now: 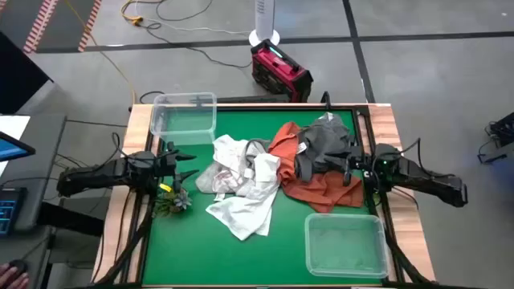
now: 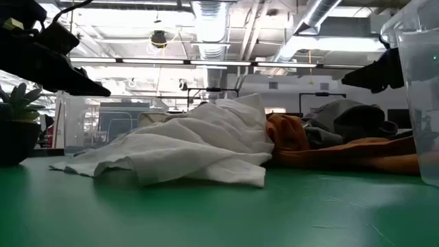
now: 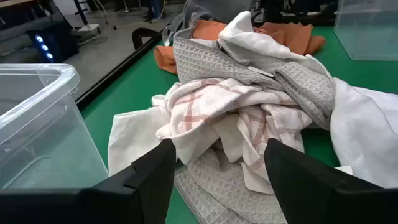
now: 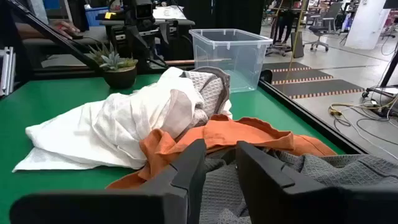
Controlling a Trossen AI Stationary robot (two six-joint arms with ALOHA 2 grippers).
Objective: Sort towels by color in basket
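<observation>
I see the towels heaped in the middle of the green table point(image 1: 161, 257). The white towel point(image 1: 241, 210) spreads toward 6 o'clock, a light grey waffle towel point(image 3: 249, 71) and a white one with red checks point(image 3: 217, 112) are bunched on it at 9 o'clock of the heap. The rust orange towel point(image 1: 317, 189) lies at 3 o'clock of the white one and touches it, and the dark grey towel point(image 1: 325, 140) sits on top of the orange one.

My left hand point(image 1: 183, 166) waits at 9 o'clock of the heap, fingers spread wide, holding nothing, just beside a small potted plant point(image 1: 173, 201). My right hand point(image 4: 216, 165) is at 3 o'clock, well above the dark grey towel; its fingers are a little apart and I see no cloth between them.

One clear bin point(image 1: 183, 115) stands at 11 o'clock on the table, another clear bin point(image 1: 345, 245) at 5 o'clock
</observation>
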